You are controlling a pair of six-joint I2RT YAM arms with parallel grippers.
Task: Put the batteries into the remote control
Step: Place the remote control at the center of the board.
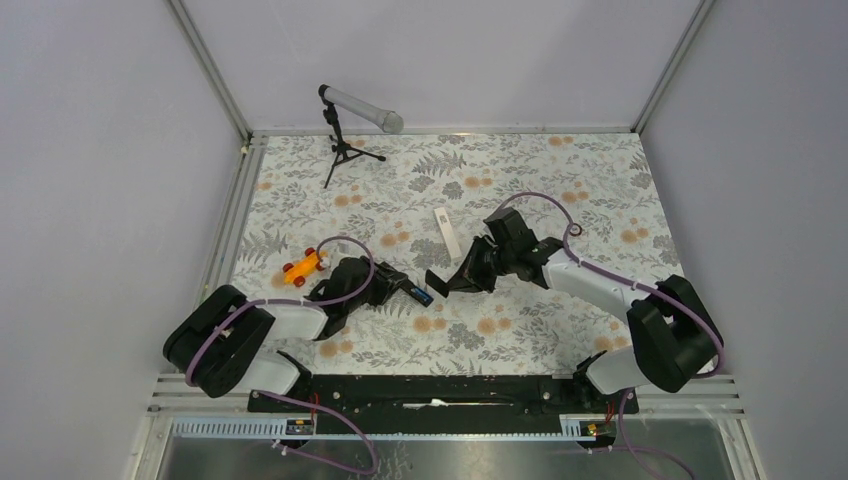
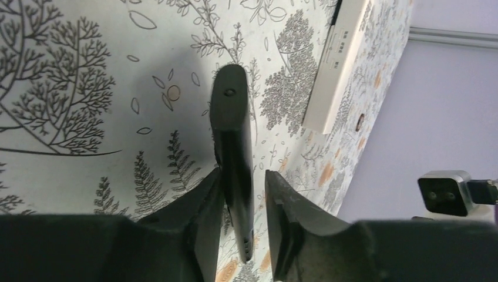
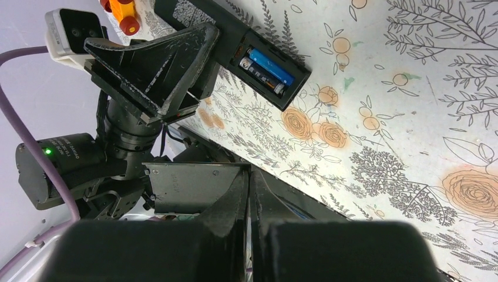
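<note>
The black remote control [image 1: 408, 290] lies at mid-table with its battery bay open. A blue battery [image 3: 271, 66] and a darker one [image 3: 262, 76] sit side by side in the bay. My left gripper [image 1: 398, 287] straddles the remote's body [image 2: 234, 141]. One finger touches it and a narrow gap shows at the other, so the jaws stand slightly open. My right gripper [image 1: 455, 278] hovers just right of the bay. It is shut on the edge of a thin black battery cover [image 3: 194, 188], held clear of the remote.
A white box [image 1: 447, 232] lies just beyond the grippers, and shows as a white box [image 2: 340, 64] in the left wrist view too. An orange toy car [image 1: 305, 266] sits left of the left arm. A microphone on a tripod [image 1: 350, 120] stands at the back left.
</note>
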